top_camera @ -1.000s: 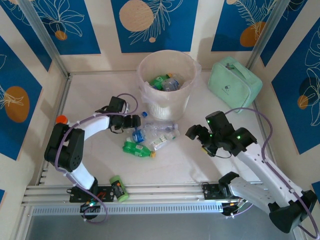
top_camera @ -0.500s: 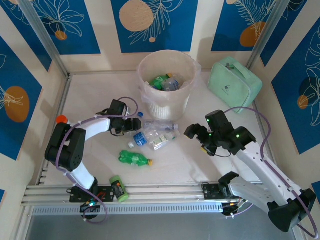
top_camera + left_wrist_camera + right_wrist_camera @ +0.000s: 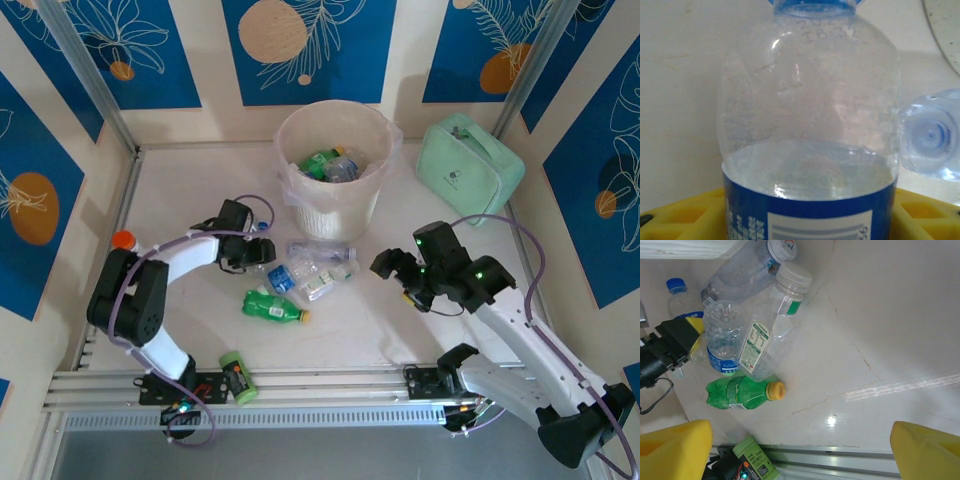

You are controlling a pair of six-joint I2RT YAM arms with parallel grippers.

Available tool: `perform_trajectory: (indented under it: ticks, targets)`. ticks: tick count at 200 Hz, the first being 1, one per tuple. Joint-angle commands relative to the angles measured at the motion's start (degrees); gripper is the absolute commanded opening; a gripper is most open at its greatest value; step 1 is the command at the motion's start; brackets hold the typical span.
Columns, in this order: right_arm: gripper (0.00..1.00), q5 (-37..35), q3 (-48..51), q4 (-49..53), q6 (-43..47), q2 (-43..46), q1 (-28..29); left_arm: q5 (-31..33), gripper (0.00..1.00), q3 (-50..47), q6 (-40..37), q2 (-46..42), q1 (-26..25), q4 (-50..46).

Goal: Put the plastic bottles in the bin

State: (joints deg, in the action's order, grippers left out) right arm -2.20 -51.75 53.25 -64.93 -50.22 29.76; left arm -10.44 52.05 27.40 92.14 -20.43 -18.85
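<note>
- Blue wall panels printed with leaves and orange discs stand around a pale bench [image 3: 200, 180].
- At the far middle of the bench is the bin [image 3: 335, 212], round, cream and lined with a thin white bag. A green bottle [image 3: 320, 162] and a clear bottle [image 3: 345, 168] lie inside it.
- A mint case [image 3: 468, 168] lies to the right of the bin, apart from it.
- Just in front of the bin, a cluster of clear bottles [image 3: 322, 262] lies on the bench. It includes a white-capped one with a green-and-white label [image 3: 765, 340], a second white-capped one [image 3: 742, 272] closer to the bin, and a blue-labelled one [image 3: 722, 335] seen base-on.
- A yellow-capped bottle [image 3: 740, 392], green, lies on its side further in front of the bin than the cluster, just beside it.
- The left hand [image 3: 260, 250] is front-left of the bin, at the cluster's left edge. Its yellow fingers [image 3: 685, 212] stand on either side of a blue-capped bottle [image 3: 810, 110], clear with a blue label. I cannot tell whether they press on it.
- The right hand [image 3: 392, 266] is front-right of the bin, well apart from the cluster. Its fingers [image 3: 675, 450] are spread wide with nothing between them.
- A green can [image 3: 234, 377] lies far in front of the bin by the front rail.
- An orange-capped jar [image 3: 123, 239] stands far left of the bin, beside the left arm.
</note>
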Motion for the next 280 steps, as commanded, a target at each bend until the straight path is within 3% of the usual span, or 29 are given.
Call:
perform_trajectory:
  ticks: [1, 26, 48, 110, 138, 179, 199, 280]
  targets:
    - [0.91, -0.6, -3.7, 0.5, 1.0, 0.7, 0.5, 2.5, 0.59, 0.1, -1.2, -6.5, -0.4, -4.6]
    - [0.91, -1.2, -8.5, -0.7, 3.7, -0.1, 1.7, 2.8, 0.58, 0.5, -1.3, -14.5, -0.3, -7.0]
    - [0.91, -0.5, -15.1, -1.8, 7.1, -2.7, 3.3, -1.2, 0.59, 1.7, -1.3, -22.0, -0.3, -6.7]
    - [0.9, 3.8, -35.1, -5.8, 17.2, -16.0, 9.5, -26.3, 0.59, 4.1, 4.5, -32.7, -0.7, 5.2]
    - [0.88, 8.3, -41.6, -8.1, 19.2, -21.4, 10.5, -33.3, 0.59, 3.9, 8.3, -34.3, -0.9, 11.5]
    - [0.79, 7.9, -49.7, -7.3, 22.0, -28.2, 12.3, -42.2, 0.59, 2.2, 15.6, -34.2, -2.5, 22.8]
    - [0.74, 8.5, -51.4, -8.3, 22.5, -30.2, 12.3, -44.4, 0.59, 1.6, 18.0, -33.5, -3.8, 26.1]
    - [0.64, 8.3, -57.7, -9.2, 23.6, -37.0, 12.2, -45.9, 0.57, 2.4, 14.6, -32.7, -8.0, 22.3]
